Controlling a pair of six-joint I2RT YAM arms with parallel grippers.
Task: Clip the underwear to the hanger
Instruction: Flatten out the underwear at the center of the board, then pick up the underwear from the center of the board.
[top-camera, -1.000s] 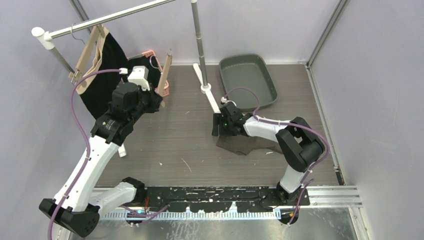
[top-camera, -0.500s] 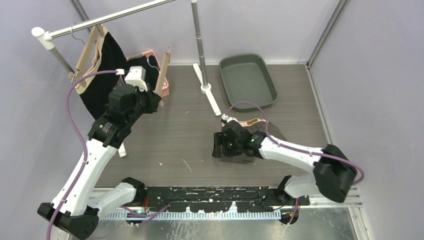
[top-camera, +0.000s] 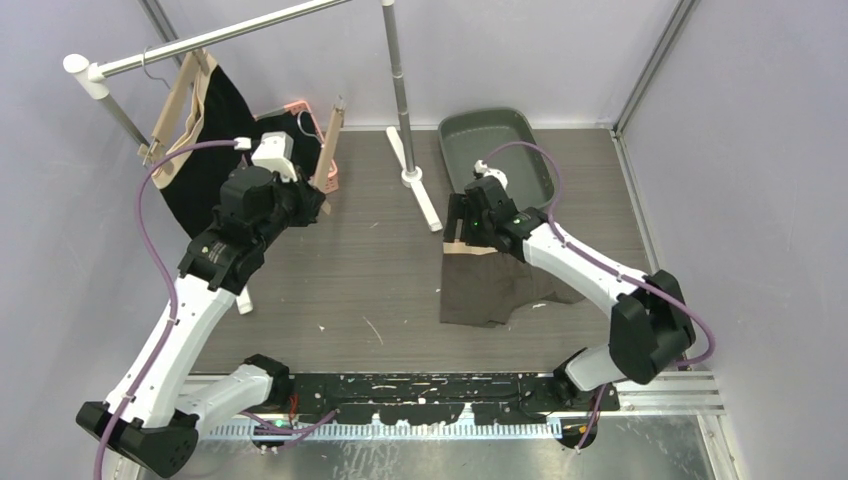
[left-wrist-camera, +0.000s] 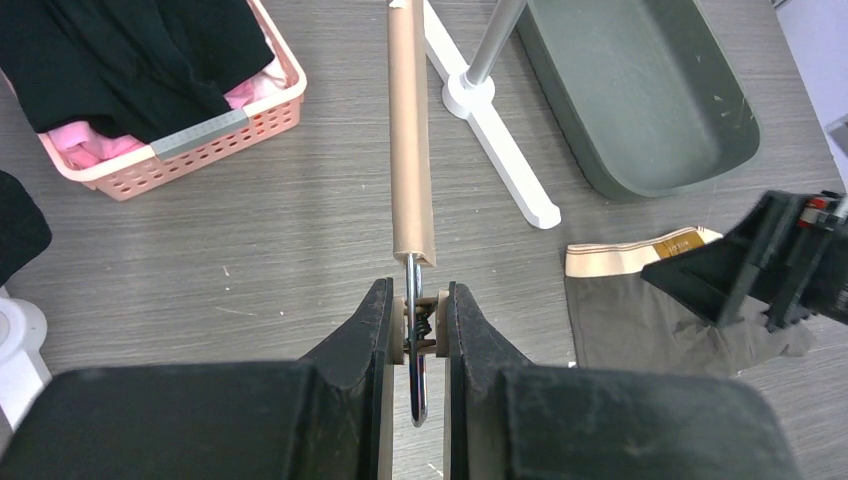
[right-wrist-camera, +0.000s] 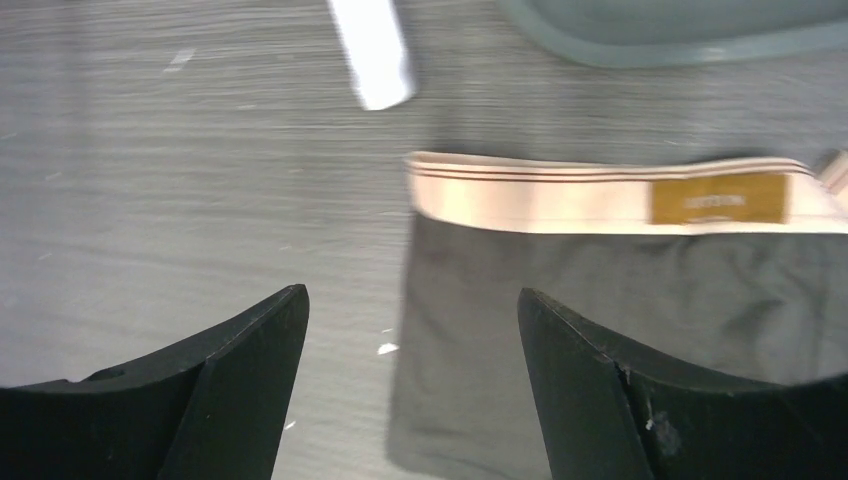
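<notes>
Underwear (top-camera: 495, 290) lies flat on the wooden desk (top-camera: 370, 270), right of centre as we look down from the top camera. It is a dark grey-brown pair with a pale beige waistband (right-wrist-camera: 560, 200) at its far edge. The waistband carries a small gold label and sits near the grey tray (left-wrist-camera: 640, 110), just right of the white foot (top-camera: 415, 185) of a clothes rail stand.

We see the right jaws wide apart above the waistband. In the right wrist view the waistband's left corner shows in the gap between the two dark fingers (right-wrist-camera: 240, 380). We cannot tell whether they touch the cloth.

We see the left arm raised over the left half of the desk, well apart from the underwear. The left jaws are clamped on the hanger (left-wrist-camera: 410, 130), squeezing the wooden clip (left-wrist-camera: 420, 325) with its metal spring at the near end. The hanger's tan bar points away from the wrist camera, toward the stand.

To the left of the hanger stands a pink basket (left-wrist-camera: 200, 135) holding black and pink clothes. To the left of it, a black garment (top-camera: 205, 130) hangs from the rail on another hanger
</notes>
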